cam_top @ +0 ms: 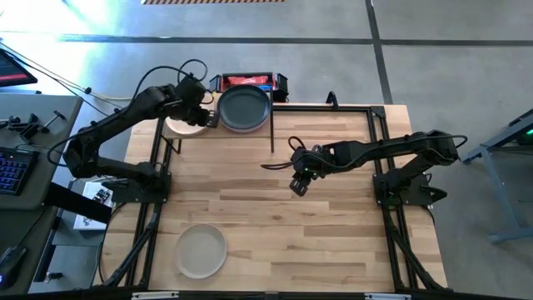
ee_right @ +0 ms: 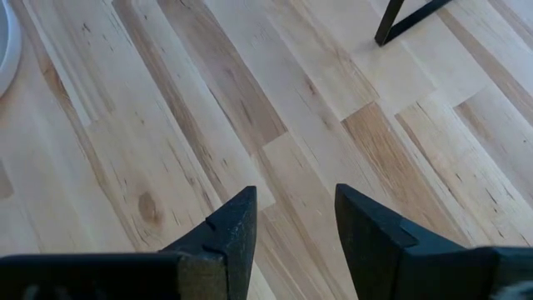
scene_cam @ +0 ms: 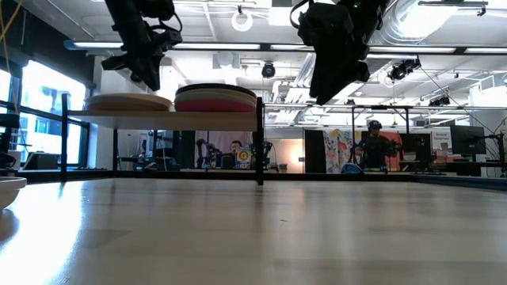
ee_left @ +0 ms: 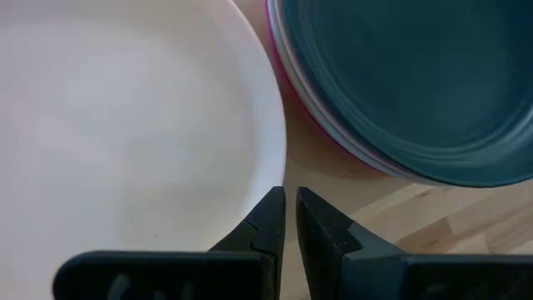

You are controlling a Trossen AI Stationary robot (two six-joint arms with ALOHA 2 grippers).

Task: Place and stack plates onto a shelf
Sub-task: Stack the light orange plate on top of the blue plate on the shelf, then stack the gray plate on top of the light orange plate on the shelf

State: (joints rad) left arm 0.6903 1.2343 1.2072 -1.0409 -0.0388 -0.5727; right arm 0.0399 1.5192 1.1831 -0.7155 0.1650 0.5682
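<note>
Plates (cam_top: 244, 108) crowd the shelf (ee_left: 433, 218) beside the narrow left end effector (ee_left: 286, 218); right end effector (ee_right: 293, 218) apparently empty, part open.

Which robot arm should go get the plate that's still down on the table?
Probably the right. Its claw is open, empty and over the middle of the table, nearer the pale plate. The left claw is shut, up by the stacks on the shelf.
</note>
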